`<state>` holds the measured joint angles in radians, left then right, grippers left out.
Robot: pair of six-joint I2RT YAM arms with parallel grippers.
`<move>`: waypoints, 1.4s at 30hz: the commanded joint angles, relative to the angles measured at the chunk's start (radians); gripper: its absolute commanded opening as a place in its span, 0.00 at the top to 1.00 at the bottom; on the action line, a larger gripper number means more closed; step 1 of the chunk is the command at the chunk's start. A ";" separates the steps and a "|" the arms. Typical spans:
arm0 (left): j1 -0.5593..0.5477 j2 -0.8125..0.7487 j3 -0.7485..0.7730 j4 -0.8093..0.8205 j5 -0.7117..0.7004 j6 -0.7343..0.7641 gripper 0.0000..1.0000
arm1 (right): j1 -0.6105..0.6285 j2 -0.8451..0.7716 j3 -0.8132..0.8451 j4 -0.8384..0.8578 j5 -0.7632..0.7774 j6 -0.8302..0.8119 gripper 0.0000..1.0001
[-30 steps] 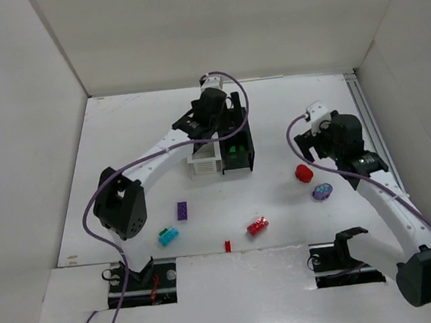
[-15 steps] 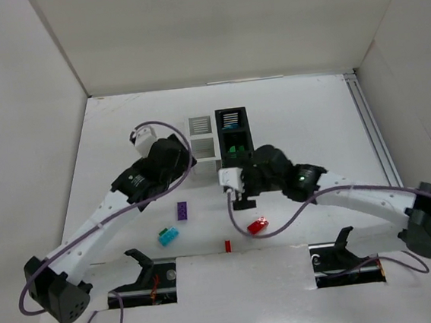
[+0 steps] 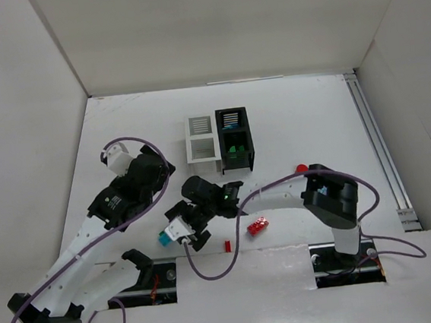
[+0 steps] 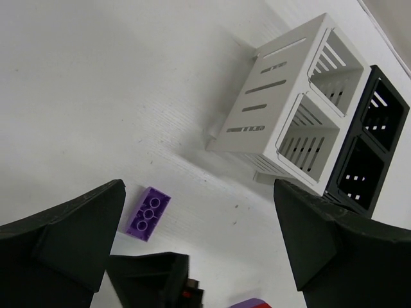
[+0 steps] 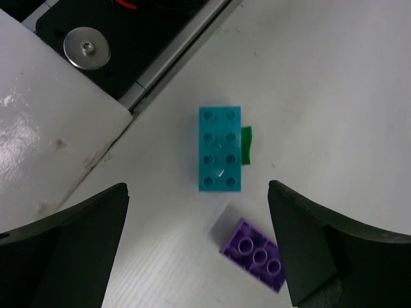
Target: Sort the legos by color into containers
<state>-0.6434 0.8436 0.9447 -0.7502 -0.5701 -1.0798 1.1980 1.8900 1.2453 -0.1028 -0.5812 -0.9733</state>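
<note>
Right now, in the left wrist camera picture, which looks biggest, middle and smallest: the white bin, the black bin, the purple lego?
1. white bin: looks largest.
2. black bin: looks smaller, but it sits farther away and the picture's edge cuts it off, so they may really match.
3. purple lego: clearly smallest.

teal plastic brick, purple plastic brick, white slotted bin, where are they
teal plastic brick (image 5: 220, 149): right wrist view, studded top
purple plastic brick (image 5: 253, 255): right wrist view, studded top
white slotted bin (image 4: 263, 96): left wrist view, side wall

From high above, looks down over white tabletop. From left wrist, slants in close; from right wrist, faces straight down, close, sharing small purple plastic brick.
</note>
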 commanded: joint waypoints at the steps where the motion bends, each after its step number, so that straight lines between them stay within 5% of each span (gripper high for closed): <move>1: 0.004 -0.023 0.005 -0.023 -0.040 -0.022 0.00 | 0.029 0.047 0.083 0.032 -0.083 -0.030 0.06; 14: 0.004 -0.052 -0.030 0.011 -0.030 0.006 0.00 | 0.029 0.244 0.252 0.032 0.009 0.010 0.14; 17: 0.004 -0.061 -0.030 0.011 -0.030 0.006 0.00 | 0.029 0.265 0.252 0.032 0.009 0.010 0.21; 22: 0.004 -0.061 -0.040 0.020 -0.039 0.006 0.00 | 0.029 0.265 0.240 0.041 -0.002 0.021 0.53; 28: 0.004 -0.061 -0.040 0.020 -0.048 0.006 0.00 | 0.029 0.256 0.220 0.041 0.000 0.021 0.69; 35: 0.004 -0.061 -0.040 0.020 -0.059 0.006 0.00 | 0.029 0.100 0.149 0.052 0.027 0.021 0.75; 42: 0.004 -0.052 -0.040 0.067 -0.050 0.029 0.00 | -0.184 -0.150 -0.004 0.091 -0.020 0.079 0.75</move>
<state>-0.6430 0.7967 0.9092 -0.7269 -0.6010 -1.0737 1.1210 1.8591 1.2713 -0.0853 -0.5560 -0.9306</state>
